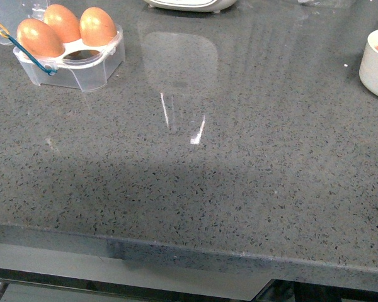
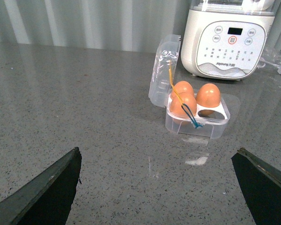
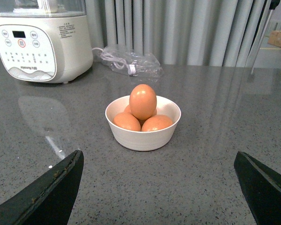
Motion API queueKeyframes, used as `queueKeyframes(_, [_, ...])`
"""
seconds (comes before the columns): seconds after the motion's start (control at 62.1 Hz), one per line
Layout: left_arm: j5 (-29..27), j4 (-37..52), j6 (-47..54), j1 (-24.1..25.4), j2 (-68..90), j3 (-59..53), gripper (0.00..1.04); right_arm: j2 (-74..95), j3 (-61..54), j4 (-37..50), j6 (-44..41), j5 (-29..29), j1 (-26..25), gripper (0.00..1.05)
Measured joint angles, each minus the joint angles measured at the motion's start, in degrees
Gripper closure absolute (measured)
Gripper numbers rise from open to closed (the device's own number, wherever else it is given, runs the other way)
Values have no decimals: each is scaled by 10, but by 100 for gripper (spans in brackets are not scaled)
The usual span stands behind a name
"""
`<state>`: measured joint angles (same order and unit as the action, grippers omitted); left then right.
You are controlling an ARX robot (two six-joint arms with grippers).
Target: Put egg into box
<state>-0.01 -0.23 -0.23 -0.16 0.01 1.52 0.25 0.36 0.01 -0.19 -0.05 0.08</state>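
**A:** where's everything relative to the white cooker (image 2: pixel 229 40)?

**B:** box (image 2: pixel 195 129) is left of it, lid flipped back, three eggs in, one cell empty. left gripper (image 2: pixel 158 151) is spread wide, holding nothing. right of the cooker is the white bowl (image 3: pixel 143 139), with the egg (image 3: pixel 143 101) perched on the other eggs. right gripper (image 3: pixel 159 153) is wide too, empty.

I face a grey speckled stone countertop (image 1: pixel 252 189) filling nearly the whole front frame, its front edge along the bottom. Bright glare streaks (image 1: pixel 198 132) sit at upper centre; a soft shadow (image 1: pixel 82 182) crosses the lower left. Pale pleated curtains (image 3: pixel 201 28) hang behind it.
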Motion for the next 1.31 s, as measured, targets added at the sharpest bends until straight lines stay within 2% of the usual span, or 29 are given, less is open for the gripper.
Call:
queueKeyframes(1.176, [0, 0, 0, 0, 0, 0, 7, 0, 0, 0, 0, 0, 0, 7])
queueKeyframes(1.209, [0, 0, 0, 0, 0, 0, 7, 1, 0, -1, -2, 9, 2, 7])
queueKeyframes(1.305, [-1, 0, 0, 0, 0, 0, 7, 26, 13, 6, -26, 97, 31, 7])
